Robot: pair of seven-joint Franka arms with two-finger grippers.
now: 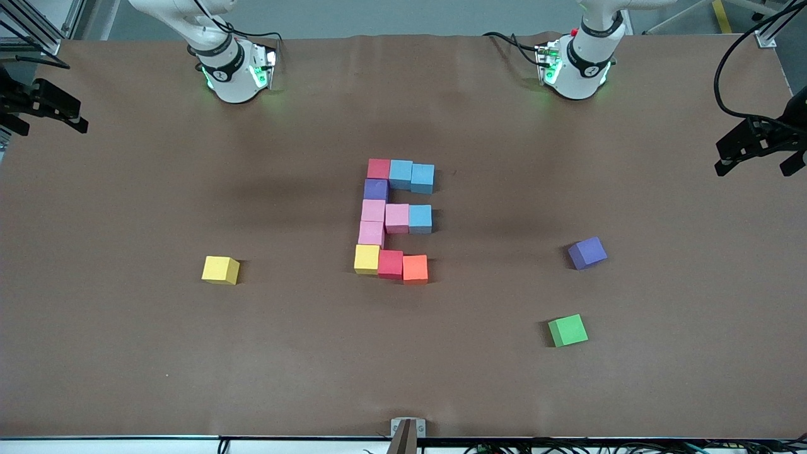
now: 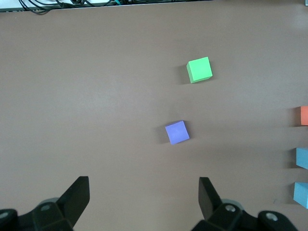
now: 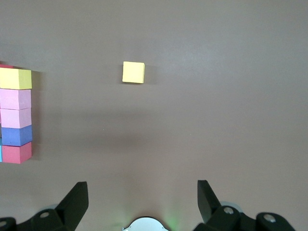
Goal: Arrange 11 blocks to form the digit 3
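The digit 3 (image 1: 394, 221) lies mid-table as touching blocks and reads as an E from the front camera. Its farthest bar is red (image 1: 379, 168) and two blue blocks. The spine runs purple (image 1: 376, 189), pink, pink (image 1: 371, 232). The middle bar ends in blue (image 1: 420, 218), and the nearest bar is yellow, red, orange (image 1: 415, 268). A loose yellow block (image 1: 220, 270) (image 3: 133, 72) lies toward the right arm's end, and a loose purple block (image 1: 587, 253) (image 2: 177, 132) toward the left arm's end. My left gripper (image 2: 144, 180) and right gripper (image 3: 142, 184) hang open and empty, high over the table ends.
A green cube (image 1: 567, 330) (image 2: 199, 70) sits on the brown table (image 1: 189, 353), nearer the front camera than the loose purple block. The arm bases (image 1: 230, 69) stand along the edge farthest from the camera. A small mount (image 1: 407, 432) is at the nearest edge.
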